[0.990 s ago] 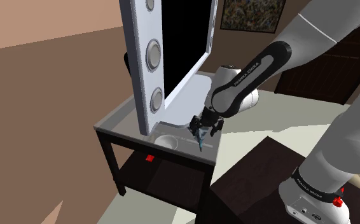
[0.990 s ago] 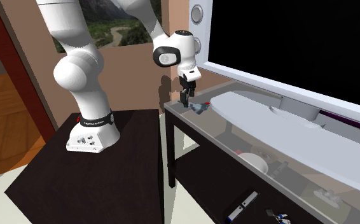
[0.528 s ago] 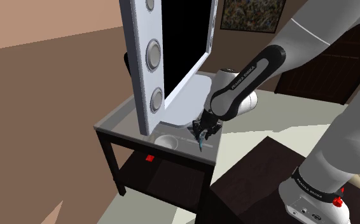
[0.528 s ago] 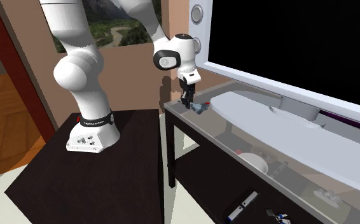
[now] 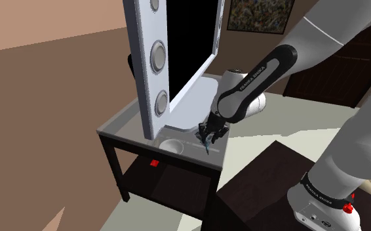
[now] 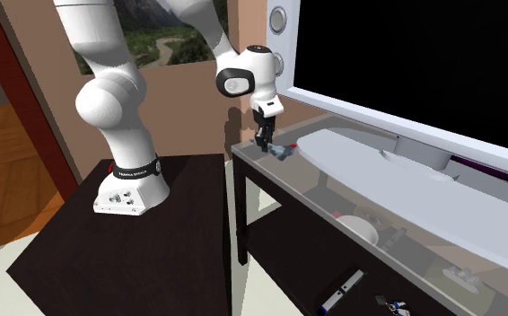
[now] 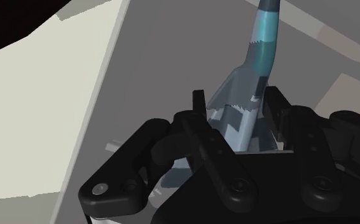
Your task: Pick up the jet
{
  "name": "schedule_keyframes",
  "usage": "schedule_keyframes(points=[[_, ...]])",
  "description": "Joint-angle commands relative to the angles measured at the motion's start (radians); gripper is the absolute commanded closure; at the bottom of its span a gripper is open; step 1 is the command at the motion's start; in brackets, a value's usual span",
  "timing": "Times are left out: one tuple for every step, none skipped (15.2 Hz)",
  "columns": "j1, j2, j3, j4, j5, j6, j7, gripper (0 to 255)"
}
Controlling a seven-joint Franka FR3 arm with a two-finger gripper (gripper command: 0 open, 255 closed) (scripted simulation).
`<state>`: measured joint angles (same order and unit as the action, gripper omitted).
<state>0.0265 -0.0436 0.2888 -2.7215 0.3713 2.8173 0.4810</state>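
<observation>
- Gripping the jet (image 7: 252,76) across its rear body, the black gripper (image 7: 236,108) is closed on it. Its fingers (image 7: 200,107) press against the fuselage from either side, and the slim nose points away from the hand.
- The jet is blue-grey with blocky camouflage patches and a darker nose tip.
- In the shoulder view the gripper (image 5: 208,133) points down over the tabletop's corner nearest the stand. The jet (image 5: 208,144) is a small bluish shape under the fingers, close to the tabletop's edge.
- I cannot tell whether the jet rests on the tabletop or hangs just clear of it.
- In the second exterior view the gripper (image 6: 262,141) hangs over the end of the tabletop that faces the arm. The jet (image 6: 283,151) sits at the fingertips, near the front edge at that same corner.
- The table (image 5: 122,125) has a grey, partly see-through top, dark legs and a lower shelf.
- A big screen with a white frame (image 5: 148,39) and round speakers stands along the tabletop's far side. Its panel is plain black.
- The screen rests on a wide white foot (image 6: 369,157) that covers much of the tabletop. The jet lies just off the end of that foot.
- A white bowl (image 6: 360,226) shows through the top, beside a small red thing (image 5: 154,163) on the lower shelf.
- A pen-like thing (image 6: 342,289) lies on the dark lower shelf of the table.
- The arm's white base sits on the dark stand (image 6: 171,242), which is set against the table's end.
</observation>
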Motion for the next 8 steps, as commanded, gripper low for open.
schedule_keyframes(points=[[-0.002, -0.027, -0.001, 0.002, -0.006, -0.029, 0.007, 255], [-0.002, -0.043, -0.001, 0.003, -0.009, -0.047, 0.011, 255], [-0.003, -0.060, -0.002, 0.004, -0.012, -0.064, 0.015, 255], [-0.004, -0.076, -0.003, 0.006, -0.015, -0.082, 0.018, 255], [-0.005, -0.092, -0.003, 0.008, -0.017, -0.099, 0.022, 255], [-0.006, -0.107, -0.004, 0.010, -0.020, -0.117, 0.025, 255], [-0.007, -0.122, -0.004, 0.012, -0.022, -0.134, 0.028, 255], [-0.008, -0.137, -0.005, 0.015, -0.025, -0.152, 0.031, 255]])
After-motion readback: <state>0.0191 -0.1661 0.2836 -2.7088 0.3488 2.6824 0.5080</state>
